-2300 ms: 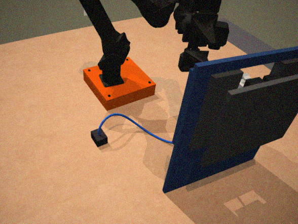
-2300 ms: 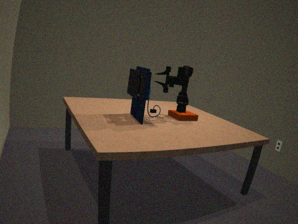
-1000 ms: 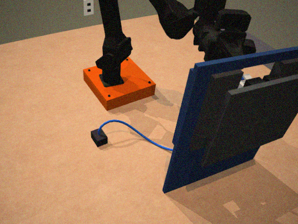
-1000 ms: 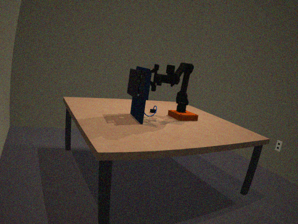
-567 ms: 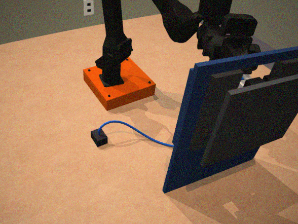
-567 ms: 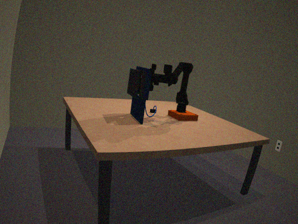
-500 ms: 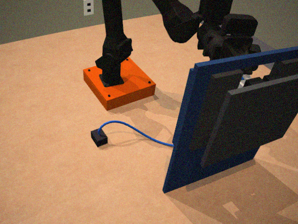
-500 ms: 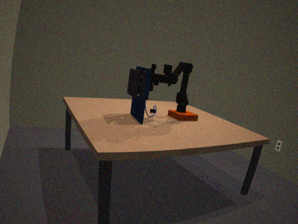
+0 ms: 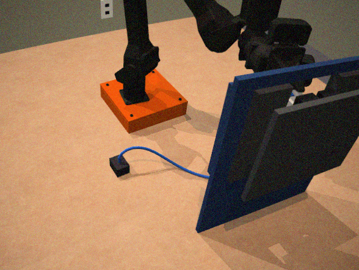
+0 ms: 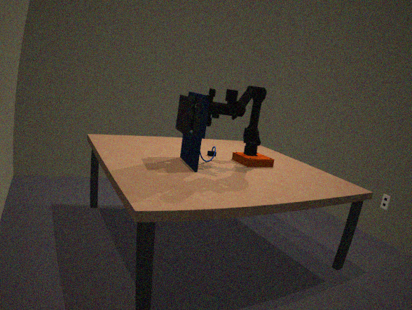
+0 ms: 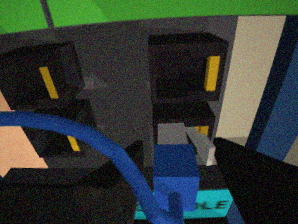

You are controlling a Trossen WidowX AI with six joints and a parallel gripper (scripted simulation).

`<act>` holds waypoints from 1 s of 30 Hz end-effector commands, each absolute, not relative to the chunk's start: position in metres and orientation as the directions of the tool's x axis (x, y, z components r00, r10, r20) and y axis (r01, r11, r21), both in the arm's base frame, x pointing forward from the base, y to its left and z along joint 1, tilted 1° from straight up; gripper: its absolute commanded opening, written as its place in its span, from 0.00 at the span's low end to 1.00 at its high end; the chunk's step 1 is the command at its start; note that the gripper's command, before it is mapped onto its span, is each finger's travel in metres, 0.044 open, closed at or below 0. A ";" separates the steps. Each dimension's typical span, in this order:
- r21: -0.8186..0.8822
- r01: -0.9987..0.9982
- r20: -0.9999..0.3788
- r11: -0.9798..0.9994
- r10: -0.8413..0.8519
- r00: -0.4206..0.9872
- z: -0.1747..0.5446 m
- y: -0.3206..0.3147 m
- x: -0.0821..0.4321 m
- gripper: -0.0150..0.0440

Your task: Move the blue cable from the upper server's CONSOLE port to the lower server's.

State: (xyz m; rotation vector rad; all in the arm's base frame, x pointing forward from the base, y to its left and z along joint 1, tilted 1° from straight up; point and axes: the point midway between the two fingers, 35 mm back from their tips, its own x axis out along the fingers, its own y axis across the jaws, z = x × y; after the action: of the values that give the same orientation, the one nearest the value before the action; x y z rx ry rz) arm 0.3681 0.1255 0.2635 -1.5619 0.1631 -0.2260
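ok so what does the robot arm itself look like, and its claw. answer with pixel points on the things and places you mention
The arm (image 9: 137, 55) (image 10: 256, 112) is matte black all over, with chunky angular joints and straighter links between them; no markings or cable along it can be made out. The claw (image 9: 300, 83) (image 11: 178, 145) is black too, with two dark fingers that narrow toward their tips in the wrist view.
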 end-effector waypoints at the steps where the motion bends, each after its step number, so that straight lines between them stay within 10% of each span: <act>1: -0.999 0.040 0.040 -0.005 -0.245 0.969 0.264 0.125 0.368 0.59; 30: -0.999 0.040 0.040 -0.005 -0.245 0.969 0.264 0.125 0.368 0.26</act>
State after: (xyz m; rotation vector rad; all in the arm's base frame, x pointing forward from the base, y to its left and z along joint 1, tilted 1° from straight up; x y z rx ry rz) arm 0.3679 0.1254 0.2627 -1.5641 0.1660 -0.2249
